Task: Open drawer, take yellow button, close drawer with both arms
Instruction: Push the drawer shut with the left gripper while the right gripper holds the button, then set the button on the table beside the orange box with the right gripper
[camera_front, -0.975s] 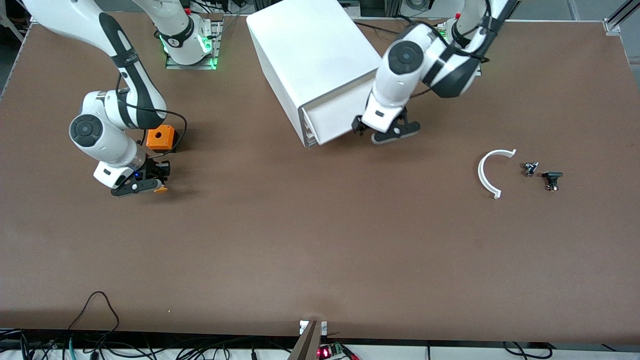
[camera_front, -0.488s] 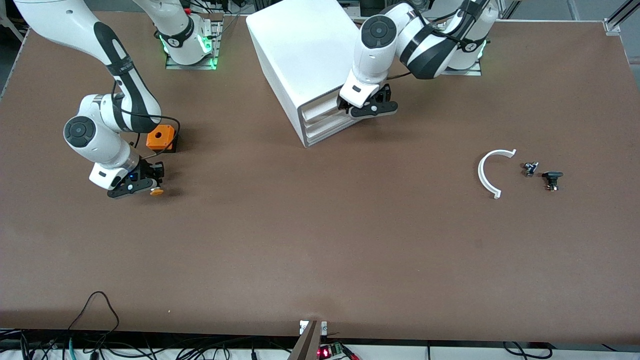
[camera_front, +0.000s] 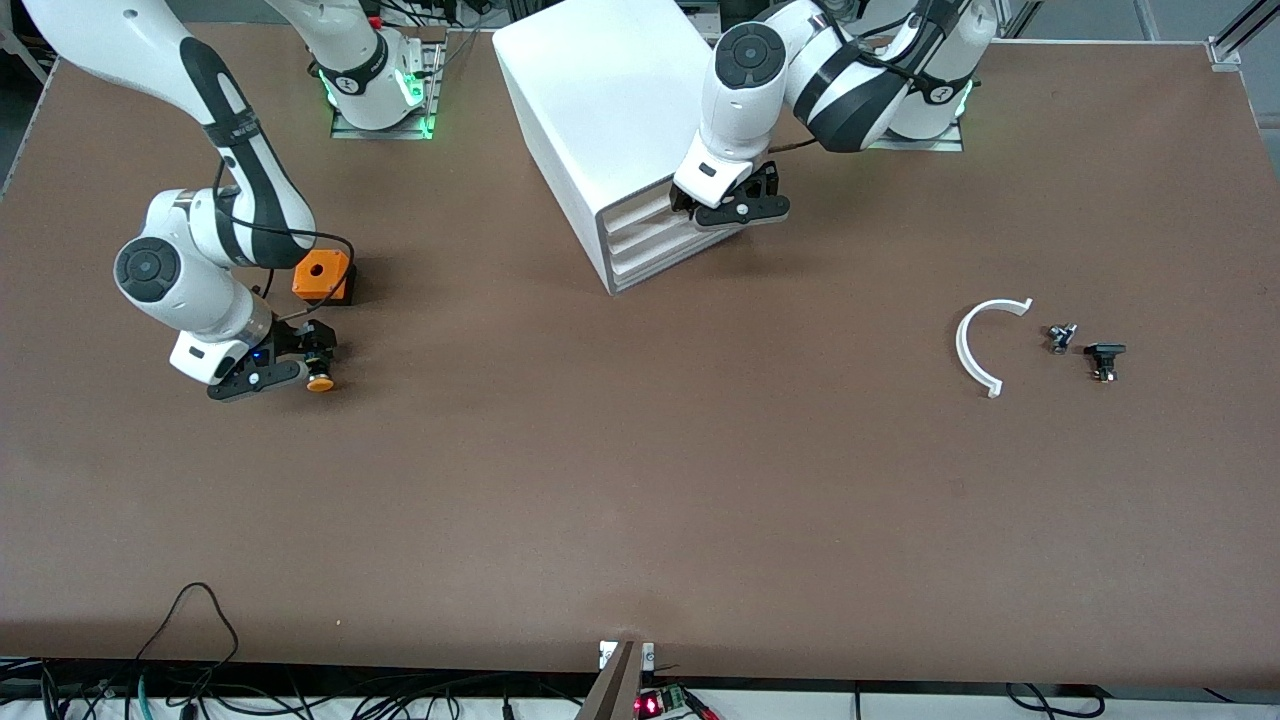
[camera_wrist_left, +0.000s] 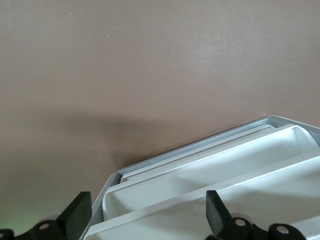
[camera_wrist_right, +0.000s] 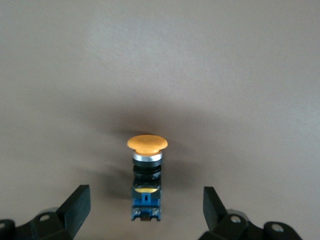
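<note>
Front view: button out on the table, top drawer shut, both grippers standing open.

Item one, the button (camera_front: 320, 383): lies on its side on the bare table (camera_front: 640, 500) toward the right arm's end, nearer the front camera than the orange cube (camera_front: 322, 276); the right gripper (camera_front: 298, 362) is low around it with fingers (camera_wrist_right: 75, 207) spread wide and not touching it, which reads as a set-down already made. Item two, the drawer (camera_front: 636, 206): uppermost of four in the white cabinet (camera_front: 600, 110), front level with the three below. The left gripper (camera_front: 722, 201) sits at the drawer's front edge, fingers (camera_wrist_left: 216, 211) apart and holding nothing, placed as for a closing push. Little appears left to do.
</note>
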